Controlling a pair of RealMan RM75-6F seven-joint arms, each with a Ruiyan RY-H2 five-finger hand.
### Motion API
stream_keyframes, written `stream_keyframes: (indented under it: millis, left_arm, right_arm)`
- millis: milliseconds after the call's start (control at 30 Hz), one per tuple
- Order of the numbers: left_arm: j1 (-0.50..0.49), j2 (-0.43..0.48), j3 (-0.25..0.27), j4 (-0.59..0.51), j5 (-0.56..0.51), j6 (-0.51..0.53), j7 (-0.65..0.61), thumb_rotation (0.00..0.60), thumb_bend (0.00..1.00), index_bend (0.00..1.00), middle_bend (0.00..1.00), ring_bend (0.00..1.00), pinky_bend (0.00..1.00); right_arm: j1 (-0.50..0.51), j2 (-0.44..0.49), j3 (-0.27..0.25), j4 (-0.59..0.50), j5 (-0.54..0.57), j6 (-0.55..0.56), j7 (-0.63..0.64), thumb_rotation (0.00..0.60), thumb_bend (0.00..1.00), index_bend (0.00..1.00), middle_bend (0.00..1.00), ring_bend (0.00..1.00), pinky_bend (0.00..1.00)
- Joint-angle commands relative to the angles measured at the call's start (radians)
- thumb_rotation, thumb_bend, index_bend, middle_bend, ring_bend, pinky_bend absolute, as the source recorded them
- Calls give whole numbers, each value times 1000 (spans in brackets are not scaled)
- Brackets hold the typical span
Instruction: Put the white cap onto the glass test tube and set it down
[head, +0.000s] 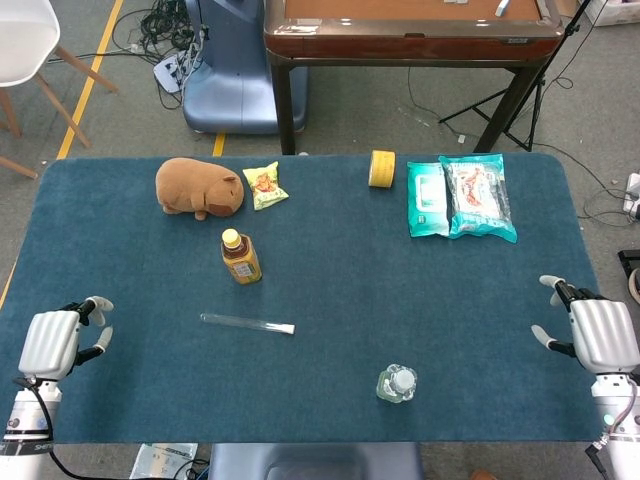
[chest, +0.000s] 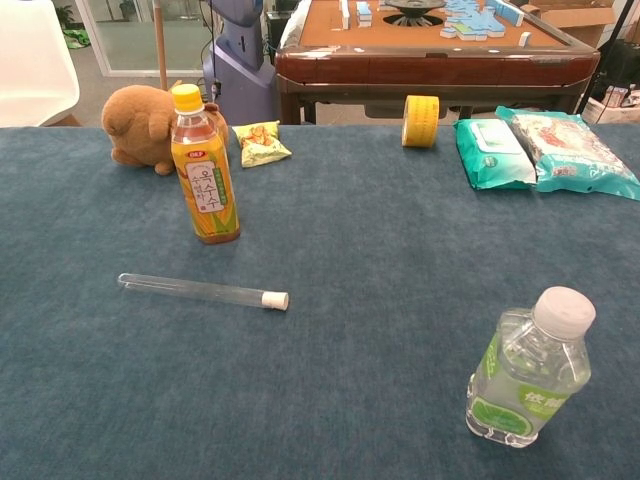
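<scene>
The glass test tube (head: 240, 322) (chest: 190, 289) lies flat on the blue table (head: 340, 270), left of centre. The white cap (head: 287, 328) (chest: 274, 299) sits on its right end. My left hand (head: 55, 342) hovers at the near left edge of the table, far from the tube, and holds nothing. My right hand (head: 600, 335) hovers at the near right edge, also holding nothing. The chest view shows neither hand.
A corn tea bottle (head: 240, 257) (chest: 204, 170) stands just behind the tube. A water bottle (head: 397, 383) (chest: 527, 370) stands near the front, right of centre. A brown plush (head: 199, 187), snack packet (head: 265, 185), yellow tape roll (head: 381, 168) and two wipe packs (head: 460, 196) line the far edge.
</scene>
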Motion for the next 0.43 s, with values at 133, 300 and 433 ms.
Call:
stream_keyframes:
  millis: [133, 300, 433]
  left_arm:
    - [25, -7, -2, -19, 10, -9, 36, 600, 333, 418, 546, 513, 618]
    - [40, -6, -13, -23, 24, -3, 34, 600, 333, 422, 545, 513, 617]
    - [52, -3, -20, -26, 30, -3, 30, 600, 333, 427, 545, 513, 617]
  right_arm:
    - [-4, 1, 2, -6, -22, -18, 8, 600, 168, 276, 476, 477, 602]
    - [-2, 2, 6, -16, -42, -32, 9, 600, 168, 276, 476, 476, 602]
    - [-1, 0, 11, -18, -53, -39, 4, 600, 168, 275, 476, 476, 602]
